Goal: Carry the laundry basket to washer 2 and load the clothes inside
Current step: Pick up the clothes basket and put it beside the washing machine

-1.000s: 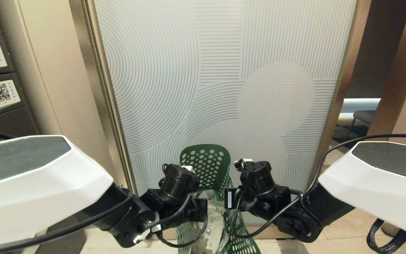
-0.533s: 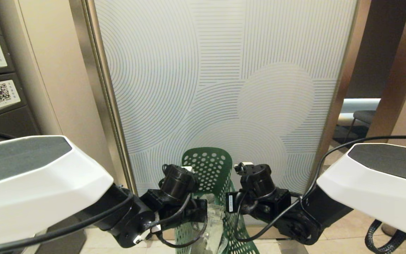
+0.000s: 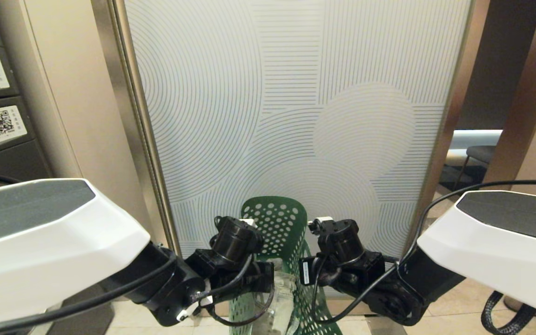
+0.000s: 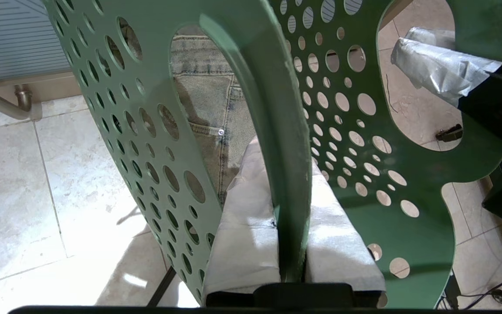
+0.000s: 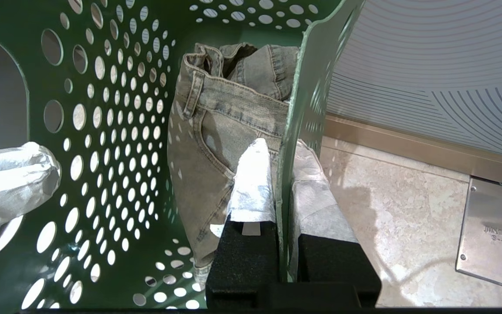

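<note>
Laundry basket (image 3: pixel 277 223) held between both grippers, above the tiled floor (image 5: pixel 390 209): left gripper (image 4: pixel 292 226) clamped on one side wall, right gripper (image 5: pixel 282 192) clamped on the opposite wall; denim clothes (image 5: pixel 220 131) lie inside, just beside the right gripper's inner finger; patterned wall panel (image 3: pixel 296 93) ahead

the patterned glass panel (image 3: pixel 291 93) is standing straight ahead, blocking the way just behind the laundry basket (image 3: pixel 281 223). right of the panel a gap is opening toward a chair (image 3: pixel 479 153); left of it, a beige wall (image 3: pixel 77 102) is closing things off.
</note>
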Robot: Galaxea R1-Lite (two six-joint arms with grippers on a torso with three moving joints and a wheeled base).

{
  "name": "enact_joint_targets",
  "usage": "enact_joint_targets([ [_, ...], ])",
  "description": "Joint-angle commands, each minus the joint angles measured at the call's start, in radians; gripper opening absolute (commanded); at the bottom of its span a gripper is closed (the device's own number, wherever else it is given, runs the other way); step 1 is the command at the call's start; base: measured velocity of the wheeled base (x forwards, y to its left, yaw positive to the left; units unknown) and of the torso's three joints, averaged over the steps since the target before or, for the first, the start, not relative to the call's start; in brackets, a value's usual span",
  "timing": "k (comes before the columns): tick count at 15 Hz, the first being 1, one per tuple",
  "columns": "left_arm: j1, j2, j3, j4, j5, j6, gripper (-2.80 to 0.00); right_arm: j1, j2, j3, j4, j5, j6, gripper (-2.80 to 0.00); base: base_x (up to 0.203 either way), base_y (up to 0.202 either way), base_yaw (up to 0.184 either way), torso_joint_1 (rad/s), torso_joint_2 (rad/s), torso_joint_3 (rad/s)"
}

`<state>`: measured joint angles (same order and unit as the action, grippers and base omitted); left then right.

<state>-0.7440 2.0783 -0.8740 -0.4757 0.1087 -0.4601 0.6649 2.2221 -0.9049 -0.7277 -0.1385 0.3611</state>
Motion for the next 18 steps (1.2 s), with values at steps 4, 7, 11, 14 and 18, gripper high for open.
enact_joint_targets([
  [4,-0.001,0.003,0.001,-0.003,-0.003,-0.003,-2.8,-0.001,-0.022,0.001,-0.006,0.0,-0.001,-2.8,0.0,0.0,0.0,0.0,0.0,0.0],
  [7,-0.005,0.008,0.0,-0.003,-0.003,-0.003,-2.8,0.001,-0.021,0.001,-0.006,-0.001,0.001,-2.8,0.0,0.0,0.0,0.0,0.0,0.0],
  [11,-0.005,0.008,0.001,-0.003,-0.003,-0.003,-2.8,0.0,-0.021,0.003,-0.006,-0.001,0.003,-2.8,0.0,0.0,0.0,0.0,0.0,0.0],
  [14,-0.005,0.009,0.003,-0.003,-0.003,-0.003,-2.8,0.001,-0.021,0.008,-0.006,-0.001,0.003,-2.8,0.0,0.0,0.0,0.0,0.0,0.0],
  [18,-0.005,0.009,0.001,-0.003,-0.003,-0.003,-2.8,0.001,-0.021,0.008,-0.006,-0.001,-0.016,-2.8,0.0,0.0,0.0,0.0,0.0,0.0],
])
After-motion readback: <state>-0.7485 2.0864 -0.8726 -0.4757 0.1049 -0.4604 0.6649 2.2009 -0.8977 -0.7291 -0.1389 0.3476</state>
